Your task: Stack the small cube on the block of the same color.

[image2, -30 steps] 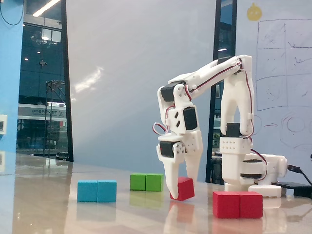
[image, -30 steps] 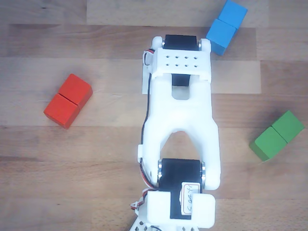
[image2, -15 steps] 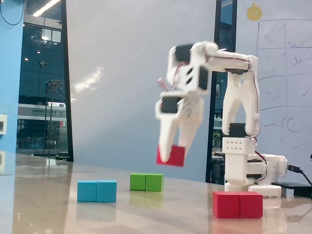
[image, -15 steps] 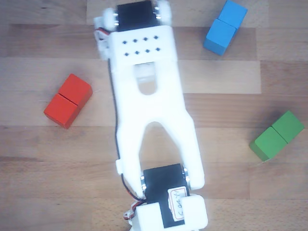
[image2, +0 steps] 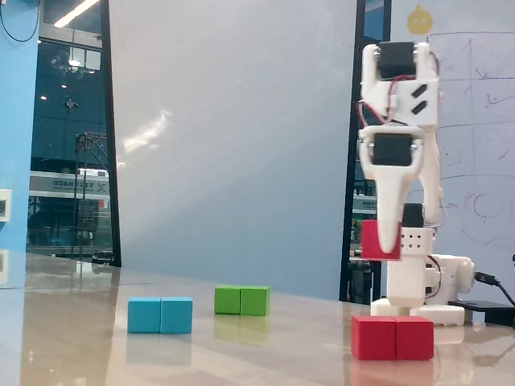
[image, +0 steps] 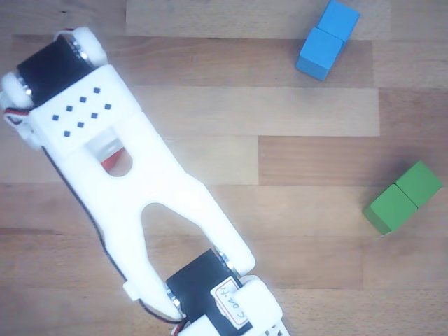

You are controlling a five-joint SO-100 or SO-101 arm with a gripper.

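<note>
The small cube (image2: pixel 373 240) is airborne, pinched between the fingers of the hand (image2: pixel 385 245), which has swung it across from right of the green block (image2: pixel 241 301) to just above the red block (image2: pixel 393 337). Carry's nearly done; what's left is the drop. Open desk (image2: pixel 80 338) to the left, blue block (image2: pixel 160 315) well clear.
</note>
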